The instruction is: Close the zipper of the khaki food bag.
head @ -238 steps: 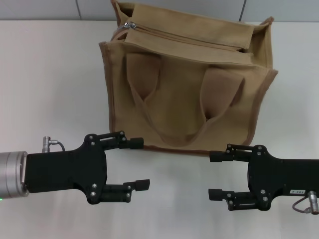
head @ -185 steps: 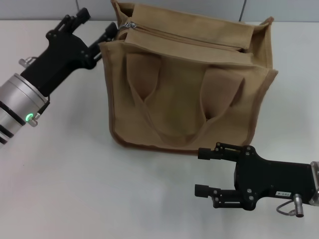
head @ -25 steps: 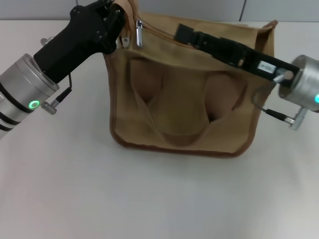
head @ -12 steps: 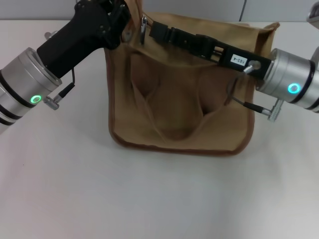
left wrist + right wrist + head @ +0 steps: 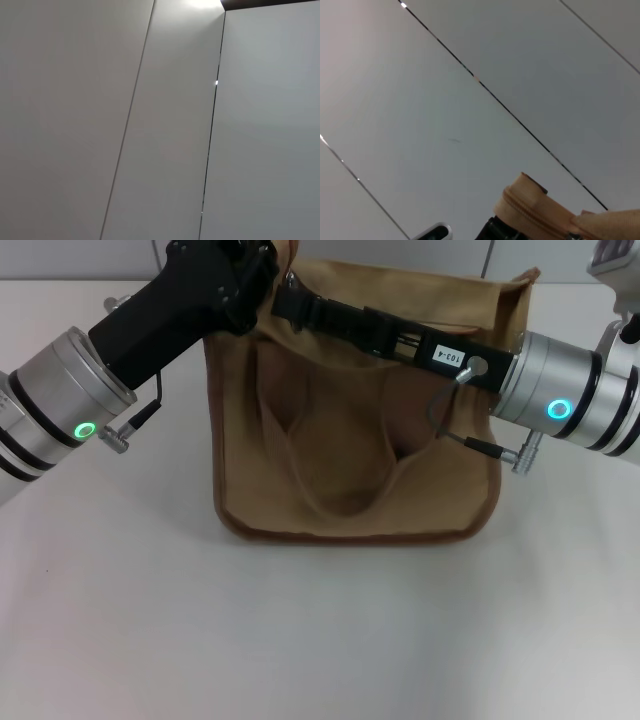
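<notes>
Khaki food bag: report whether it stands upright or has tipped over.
Upright: the khaki food bag stands on its base on the table, left gripper and right gripper at its top edge.

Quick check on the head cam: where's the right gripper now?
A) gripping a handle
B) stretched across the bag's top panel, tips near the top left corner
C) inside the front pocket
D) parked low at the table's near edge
B: the right gripper lies along the top of the khaki food bag, its tip reaching the top left corner where the left gripper also sits.
</notes>
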You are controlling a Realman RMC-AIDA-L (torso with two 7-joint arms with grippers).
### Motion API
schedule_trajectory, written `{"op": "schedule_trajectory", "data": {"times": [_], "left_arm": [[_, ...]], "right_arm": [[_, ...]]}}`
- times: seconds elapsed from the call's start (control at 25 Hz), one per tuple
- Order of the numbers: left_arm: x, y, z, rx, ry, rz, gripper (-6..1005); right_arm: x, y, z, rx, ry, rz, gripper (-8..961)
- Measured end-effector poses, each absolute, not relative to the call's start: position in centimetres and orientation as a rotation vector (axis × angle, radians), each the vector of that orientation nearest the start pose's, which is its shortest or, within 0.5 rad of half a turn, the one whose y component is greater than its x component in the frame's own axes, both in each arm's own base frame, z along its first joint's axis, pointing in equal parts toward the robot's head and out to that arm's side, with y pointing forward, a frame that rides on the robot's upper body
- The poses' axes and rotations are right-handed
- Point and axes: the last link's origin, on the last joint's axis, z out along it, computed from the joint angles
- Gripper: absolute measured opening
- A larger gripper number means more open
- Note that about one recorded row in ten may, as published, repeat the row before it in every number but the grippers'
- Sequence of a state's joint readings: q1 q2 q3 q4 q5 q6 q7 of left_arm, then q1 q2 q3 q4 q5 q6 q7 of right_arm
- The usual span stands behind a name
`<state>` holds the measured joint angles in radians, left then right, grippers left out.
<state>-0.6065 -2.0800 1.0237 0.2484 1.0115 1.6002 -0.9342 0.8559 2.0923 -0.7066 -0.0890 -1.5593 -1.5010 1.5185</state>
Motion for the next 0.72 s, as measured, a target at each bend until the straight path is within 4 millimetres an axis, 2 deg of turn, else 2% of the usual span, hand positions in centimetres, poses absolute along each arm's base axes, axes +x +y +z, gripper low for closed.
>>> {"op": "schedule_trajectory", "data": {"times": [0.28,0.48,0.72], "left_arm": [[-20.12,34.77,-0.67,-2.204,-0.379,-1.463,25],[-20.11,34.88,-0.68,-2.202,-0.381,-1.458,25],[-20.03,35.02,-0.66,-2.200,-0.380,-1.457,25]], "right_arm": [[15.33,36.48,-6.39,-2.561,1.171,1.425,769],[15.56,36.58,-6.37,-2.551,1.169,1.414,679],[15.42,36.71,-6.39,-2.555,1.154,1.407,470]]}}
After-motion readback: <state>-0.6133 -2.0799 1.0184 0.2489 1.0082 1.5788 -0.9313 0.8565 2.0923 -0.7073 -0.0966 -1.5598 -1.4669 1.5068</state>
